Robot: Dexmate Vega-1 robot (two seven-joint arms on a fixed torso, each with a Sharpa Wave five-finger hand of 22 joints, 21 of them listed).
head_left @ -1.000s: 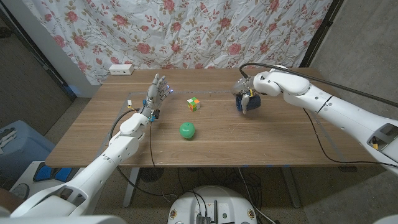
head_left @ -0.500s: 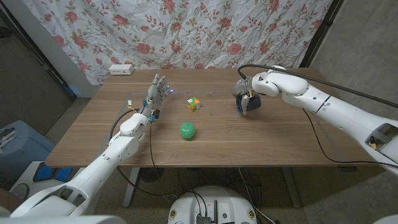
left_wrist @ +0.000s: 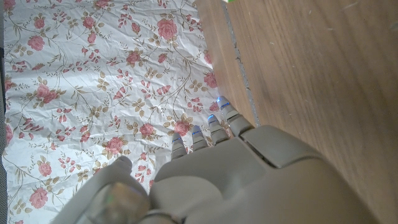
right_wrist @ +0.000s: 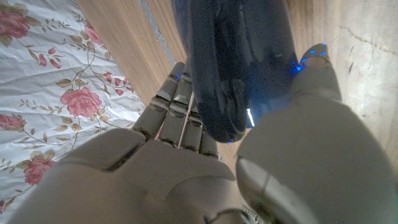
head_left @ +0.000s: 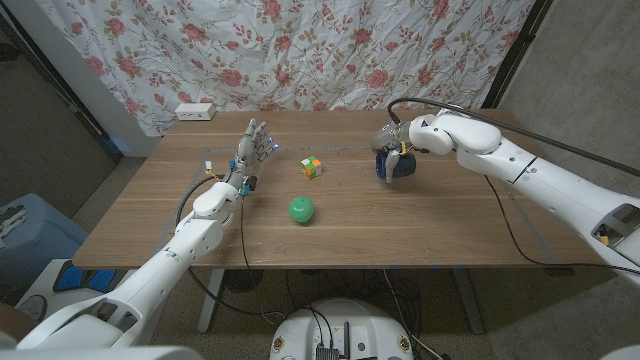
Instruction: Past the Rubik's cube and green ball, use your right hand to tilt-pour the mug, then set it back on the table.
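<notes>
In the head view's upper right, the right hand [head_left: 396, 156] wraps the dark blue mug [head_left: 398, 166], fingers closed round its glossy, probably slippery and rigid body, which a firm mid-body grasp should suit.

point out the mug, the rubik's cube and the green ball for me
mug [head_left: 399, 166], head view, on its dark blue side below the right hand [head_left: 392, 142] that grips it.
Rubik's cube [head_left: 312, 167], head view, on its top face.
green ball [head_left: 302, 209], head view, on its middle.

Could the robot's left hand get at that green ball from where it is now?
Probably yes: the open left hand waits beside the round green ball, with only bare wooden table between them.
</notes>
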